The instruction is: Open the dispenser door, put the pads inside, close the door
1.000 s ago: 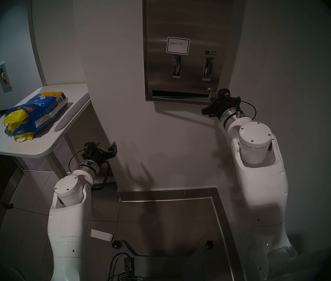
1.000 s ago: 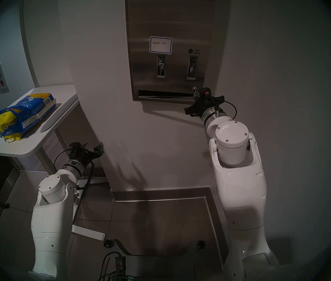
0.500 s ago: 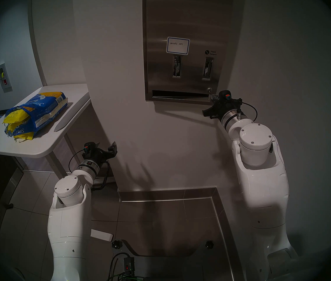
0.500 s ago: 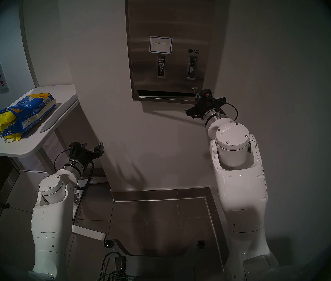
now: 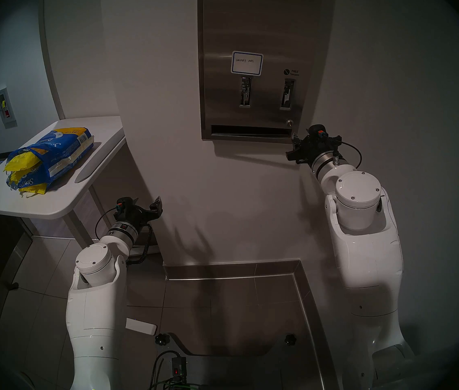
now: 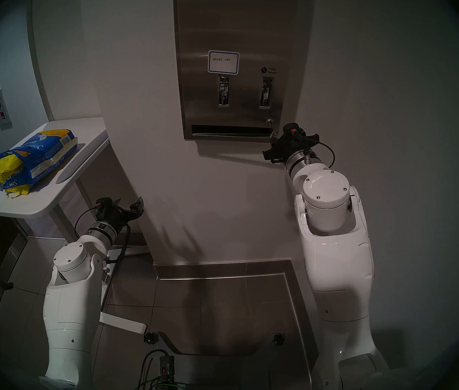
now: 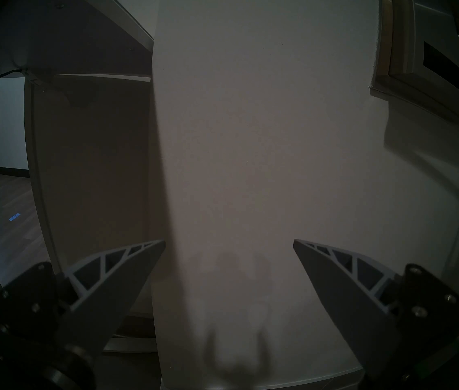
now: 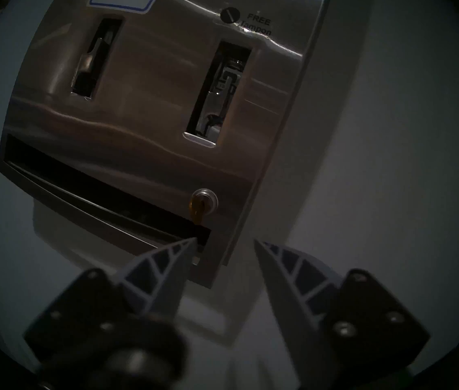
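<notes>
At the far left a white table (image 5: 53, 203) carries a big blue bag (image 5: 51, 155), torn open at its near end, with the yellow pads (image 5: 21, 165) spilling from the mouth. They look light, soft and crinkly, so a gentle pinch across the flat middle of one packet should lift it. The wrapper may slip, and pulling one could drag its neighbours or the bag along.

Lower and nearer, the left gripper (image 7: 229, 241) hangs below the table edge, facing bare wall, its fingers spread wide and holding nothing.

On the wall to the right is the dispenser door (image 5: 250, 29), a stiff steel panel that seems shut or nearly so; I cannot tell whether it has come off its latch. It bears a blue-edged label (image 5: 247, 63), two upright slots and a wide bottom slot. A key (image 8: 198, 210) sits in the lock (image 5: 289, 123) near its lower right corner.

The right gripper (image 8: 225, 244) sits just beside that corner, fingers narrowly apart and empty, one tip at the end of the bottom slot. The smooth face gives no grip, so the right edge or the slot lip is the likely hold, and the panel should swing heavily on its hinge.
</notes>
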{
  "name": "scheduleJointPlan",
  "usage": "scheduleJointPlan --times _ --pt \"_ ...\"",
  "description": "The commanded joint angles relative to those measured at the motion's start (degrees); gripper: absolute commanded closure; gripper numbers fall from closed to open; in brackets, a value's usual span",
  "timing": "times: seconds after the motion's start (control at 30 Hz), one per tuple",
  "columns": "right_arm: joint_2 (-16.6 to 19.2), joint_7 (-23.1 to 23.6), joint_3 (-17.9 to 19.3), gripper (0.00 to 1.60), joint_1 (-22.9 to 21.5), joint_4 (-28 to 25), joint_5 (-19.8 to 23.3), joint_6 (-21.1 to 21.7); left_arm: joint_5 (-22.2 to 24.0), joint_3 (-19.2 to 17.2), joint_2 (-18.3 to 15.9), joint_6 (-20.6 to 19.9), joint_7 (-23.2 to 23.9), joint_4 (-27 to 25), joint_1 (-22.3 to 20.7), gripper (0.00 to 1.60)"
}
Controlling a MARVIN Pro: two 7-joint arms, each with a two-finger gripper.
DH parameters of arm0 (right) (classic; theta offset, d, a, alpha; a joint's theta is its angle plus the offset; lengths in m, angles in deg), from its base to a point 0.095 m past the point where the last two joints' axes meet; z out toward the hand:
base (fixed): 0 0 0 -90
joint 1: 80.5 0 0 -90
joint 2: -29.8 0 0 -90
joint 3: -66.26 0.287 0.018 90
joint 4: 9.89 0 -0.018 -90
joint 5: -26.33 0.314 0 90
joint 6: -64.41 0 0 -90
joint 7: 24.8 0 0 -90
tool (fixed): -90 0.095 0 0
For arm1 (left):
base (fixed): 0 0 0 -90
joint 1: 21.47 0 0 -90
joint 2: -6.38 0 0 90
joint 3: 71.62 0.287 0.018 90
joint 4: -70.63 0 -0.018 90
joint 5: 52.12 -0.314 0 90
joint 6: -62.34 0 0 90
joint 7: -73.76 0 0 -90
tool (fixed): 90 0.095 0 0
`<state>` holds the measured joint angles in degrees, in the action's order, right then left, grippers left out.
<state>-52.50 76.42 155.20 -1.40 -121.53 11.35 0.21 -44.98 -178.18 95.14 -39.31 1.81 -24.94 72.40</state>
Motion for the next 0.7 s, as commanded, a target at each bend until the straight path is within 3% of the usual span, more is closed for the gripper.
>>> scheduleJointPlan --times 0.0,0.37,0.67 --pt "0.3 0.1 0.2 0.36 -1.0 1.0 0.2 -1.3 0.0 0.1 0.0 0.1 -0.1 -0.6 -0.4 0.00" --pt "1.0 1.6 1.0 0.65 -4.4 8.9 1.8 -5.6 0.0 0.1 0.0 0.1 -0.1 -0.6 -0.4 0.00" --pt "1.0 1.7 0.8 0.81 -6.2 11.0 1.8 -7.1 0.0 0.1 0.0 0.1 -0.1 -0.6 -0.4 0.00"
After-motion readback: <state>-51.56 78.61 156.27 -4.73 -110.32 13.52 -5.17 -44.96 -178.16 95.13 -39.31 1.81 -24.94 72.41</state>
